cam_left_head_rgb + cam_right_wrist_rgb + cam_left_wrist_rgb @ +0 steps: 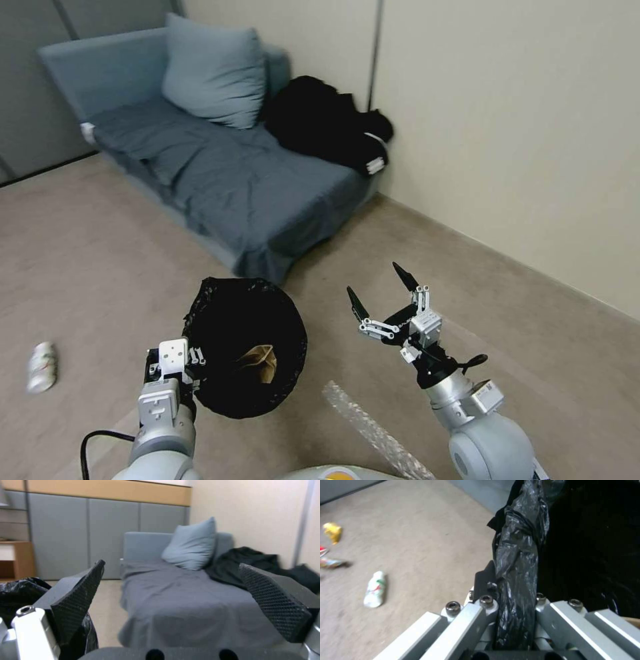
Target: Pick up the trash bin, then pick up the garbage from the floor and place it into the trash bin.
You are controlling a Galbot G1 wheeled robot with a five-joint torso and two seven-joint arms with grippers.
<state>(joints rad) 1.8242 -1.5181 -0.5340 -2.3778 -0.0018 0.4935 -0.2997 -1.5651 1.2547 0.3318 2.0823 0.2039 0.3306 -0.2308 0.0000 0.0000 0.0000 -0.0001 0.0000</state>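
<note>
Blue sofa (220,173) (black clothes (327,123) heaped) just behind held trash bin (230,313).

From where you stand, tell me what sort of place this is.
Probably a lounge or living room: a blue-grey sofa with a cushion, carpeted floor, and grey cabinet doors along the wall.

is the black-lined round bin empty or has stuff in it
Not empty: a crumpled brown paper bag lies inside the black-bag-lined round trash bin, which the left gripper holds by its rim.

A living room: blue-grey sofa (220,167) with a cushion (213,70), beige floor (87,267).
</note>
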